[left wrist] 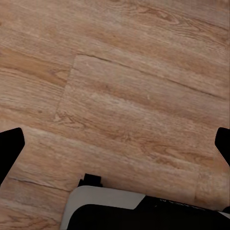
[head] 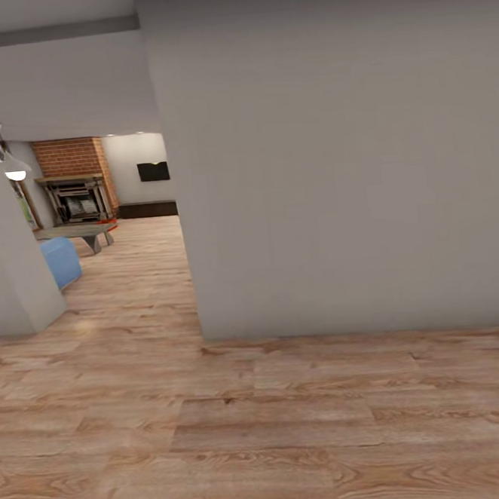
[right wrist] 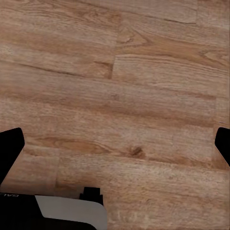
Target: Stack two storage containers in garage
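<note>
Facing a grey wall point(head: 332, 159) on wood flooring point(head: 220, 434); beyond its left edge, the living room point(head: 110, 209) with blue sofa point(head: 60, 260). Both wrist views show jaws spread wide, empty, above planks.

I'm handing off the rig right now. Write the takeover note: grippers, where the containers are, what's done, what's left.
Left gripper: open, empty, over wood plank floor.
Right gripper: open, empty, over the same flooring.
Head view: a grey wall close ahead; past its left edge, the living room with blue sofa, coffee table and brick fireplace.
Containers: not in sight here.
Done: nothing that shows.
Left: fetch both containers, stack them in the garage.
</note>
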Available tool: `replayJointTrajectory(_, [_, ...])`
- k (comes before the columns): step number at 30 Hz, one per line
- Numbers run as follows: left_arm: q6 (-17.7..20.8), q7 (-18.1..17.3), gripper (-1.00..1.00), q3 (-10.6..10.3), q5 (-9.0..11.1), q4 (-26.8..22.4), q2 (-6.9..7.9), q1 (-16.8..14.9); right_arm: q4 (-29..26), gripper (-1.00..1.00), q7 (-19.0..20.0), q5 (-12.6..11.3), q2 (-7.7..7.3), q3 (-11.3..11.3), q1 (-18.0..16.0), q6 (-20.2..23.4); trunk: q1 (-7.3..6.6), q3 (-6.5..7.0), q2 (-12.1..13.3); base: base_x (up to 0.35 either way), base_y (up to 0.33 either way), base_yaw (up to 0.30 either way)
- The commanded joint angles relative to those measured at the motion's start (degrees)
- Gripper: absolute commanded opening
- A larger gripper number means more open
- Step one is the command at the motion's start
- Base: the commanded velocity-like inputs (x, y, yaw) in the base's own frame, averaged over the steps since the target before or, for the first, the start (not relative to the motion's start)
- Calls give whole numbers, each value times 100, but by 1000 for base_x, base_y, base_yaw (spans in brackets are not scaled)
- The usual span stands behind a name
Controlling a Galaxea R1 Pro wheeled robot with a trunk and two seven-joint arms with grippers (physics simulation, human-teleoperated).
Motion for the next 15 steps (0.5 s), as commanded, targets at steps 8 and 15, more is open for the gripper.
replayJointTrajectory(8, [-21, -46, 100, 43, 17, 17, 2, -5, 6, 100, -12, 4, -1, 36, -2, -15, 5, -2, -3, 323, 0, 183])
replayJointTrajectory(15, [-21, -46, 100, 43, 17, 17, -3, -6, 6, 100, -11, 4, -1, 36, -2, -15, 5, -2, -3, 324, 0, 247])
